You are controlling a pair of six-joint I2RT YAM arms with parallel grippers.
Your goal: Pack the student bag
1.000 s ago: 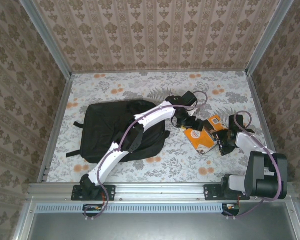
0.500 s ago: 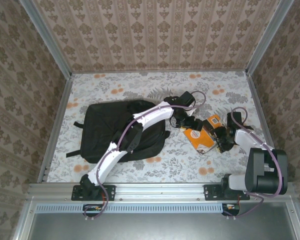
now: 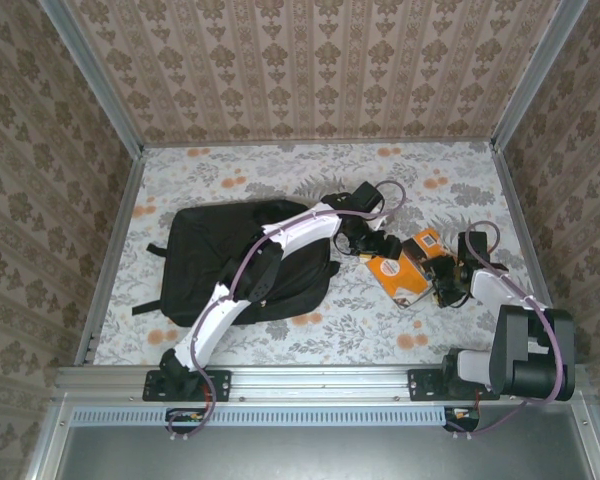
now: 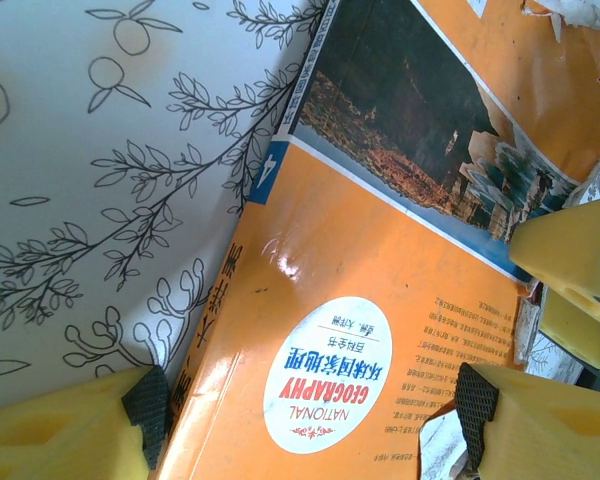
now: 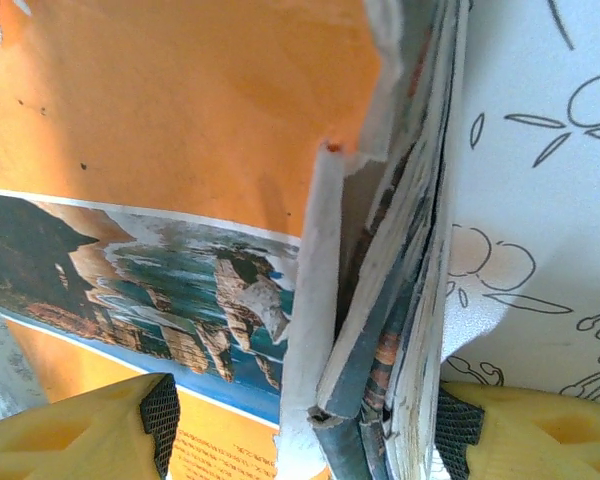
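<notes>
Student bag (image 3: 205, 262) is laid flat at centre left of the top view on the table (image 3: 410, 165) and is partly crossed by the left arm. Whether its zip is undone cannot be told.

Left hand (image 3: 378, 245) is placed just right of the bag, at the upper-left edge of the orange book (image 3: 405, 278). In the left wrist view it is seen spread: one pad (image 4: 145, 400) is set over the table beside the spine, the other over the glossy cover, and nothing is pinched.

Right hand (image 3: 446, 282) is placed at the book's lower-right edge. In the right wrist view it is also spread, straddling the frayed page edges (image 5: 380, 300), with one pad over the cover, one over the table, and nothing clamped.

The step is judged to be a two-handed pickup of the book for the bag.
- The spine should be centred between the left pads before closing.
- All loose leaves, the torn flap included, should be gathered by the right hand, or splaying is likely.
- Firm closing is advised, since the cover looks slick and floppy.
- The lift should be shared and kept level, then carried leftward to the bag.
</notes>
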